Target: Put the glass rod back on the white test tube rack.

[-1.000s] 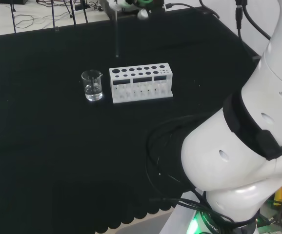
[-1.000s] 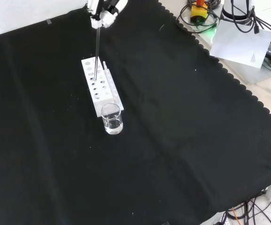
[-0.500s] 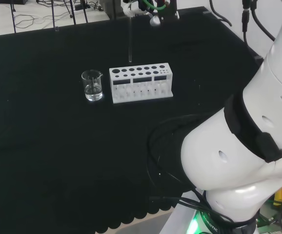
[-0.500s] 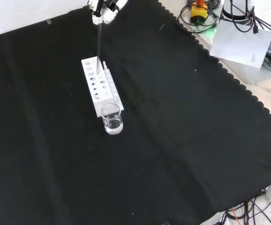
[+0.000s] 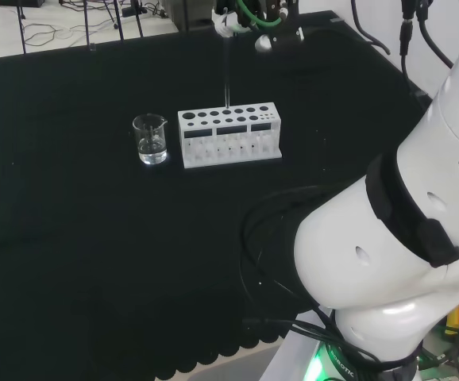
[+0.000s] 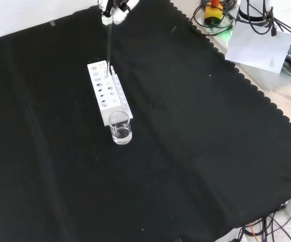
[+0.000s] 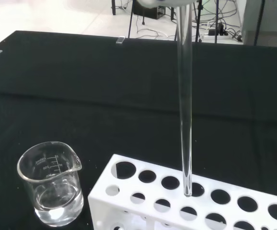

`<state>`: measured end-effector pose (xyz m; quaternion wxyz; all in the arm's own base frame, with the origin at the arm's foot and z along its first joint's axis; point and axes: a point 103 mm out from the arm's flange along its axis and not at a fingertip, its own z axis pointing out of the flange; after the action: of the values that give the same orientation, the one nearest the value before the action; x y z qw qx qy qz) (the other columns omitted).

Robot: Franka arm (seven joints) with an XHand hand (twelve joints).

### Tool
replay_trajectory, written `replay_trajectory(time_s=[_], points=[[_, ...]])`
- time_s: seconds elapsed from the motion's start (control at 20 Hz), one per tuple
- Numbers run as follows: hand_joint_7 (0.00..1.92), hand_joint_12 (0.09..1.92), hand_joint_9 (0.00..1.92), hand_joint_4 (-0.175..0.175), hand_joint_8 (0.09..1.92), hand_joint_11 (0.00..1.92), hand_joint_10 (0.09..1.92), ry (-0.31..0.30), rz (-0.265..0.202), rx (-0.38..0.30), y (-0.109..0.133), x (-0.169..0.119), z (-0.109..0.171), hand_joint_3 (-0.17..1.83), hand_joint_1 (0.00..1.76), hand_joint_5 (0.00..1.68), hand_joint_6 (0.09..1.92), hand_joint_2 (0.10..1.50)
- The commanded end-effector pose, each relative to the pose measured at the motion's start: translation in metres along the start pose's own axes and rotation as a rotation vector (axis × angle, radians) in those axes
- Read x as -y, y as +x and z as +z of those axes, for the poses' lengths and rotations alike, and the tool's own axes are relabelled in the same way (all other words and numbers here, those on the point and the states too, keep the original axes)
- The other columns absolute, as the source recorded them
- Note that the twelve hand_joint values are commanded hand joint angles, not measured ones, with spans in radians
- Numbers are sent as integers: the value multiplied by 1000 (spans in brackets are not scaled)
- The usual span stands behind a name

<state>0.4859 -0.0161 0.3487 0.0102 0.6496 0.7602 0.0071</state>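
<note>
The hand [image 6: 111, 11] sits at the top edge of the front view, fingers pinched on the upper end of the glass rod [image 6: 107, 48]. The rod hangs down from that pinch, long axis close to upright, maybe a slight lean. Its lower tip is right over the white test tube rack [image 6: 107, 94], at the rack's far end in the front view.

In the head view the rod [image 5: 227, 71] drops from the hand [image 5: 231, 22] to the back row of holes in the rack [image 5: 229, 135], roughly mid-length. Wrist view is the useful one: the rod [image 7: 185, 96] runs straight away from the palm and its tip sits at the rim of a back-row hole in the rack [image 7: 191, 203], about the fourth along from the beaker end. Cannot tell if the tip is just above the hole or already touching its edge.

So the thing that matters: the target hole is directly below the hand, in line with the rod's axis. My read is the next move is a straight descent, with little sideways correction if tip and hole are truly lined up. If it is off, the tip could catch the rim.

A beaker [image 6: 120, 128] with a little clear liquid stands just beside the rack's near end in the front view, well apart from the rod tip.
</note>
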Motion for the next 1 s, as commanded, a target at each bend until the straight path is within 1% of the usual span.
replay_trajectory(time_s=[0.05, 0.4, 0.5, 0.75, 0.9, 1.0], points=[[1281, 751, 1562, -175, 791, 1569, 802, 9, 18, -9, -3, 3, 12, -175, 1319, 1234, 398, 1081], [1281, 752, 1561, -175, 792, 1569, 802, 14, 8, -20, 2, 2, 17, -175, 1319, 1234, 398, 1081], [1281, 752, 1561, -175, 791, 1570, 802, 15, 10, -7, 3, 1, 18, -175, 1319, 1234, 398, 1081], [1281, 753, 1562, -175, 791, 1570, 802, 21, 23, -15, -1, -1, 20, -175, 1319, 1234, 397, 1081], [1281, 753, 1562, -175, 791, 1570, 802, 30, 20, 1, -4, -1, 25, -175, 1319, 1234, 397, 1081], [1281, 754, 1562, -175, 791, 1570, 802, 31, 17, -4, -4, -1, 27, -175, 1319, 1234, 397, 1081]])
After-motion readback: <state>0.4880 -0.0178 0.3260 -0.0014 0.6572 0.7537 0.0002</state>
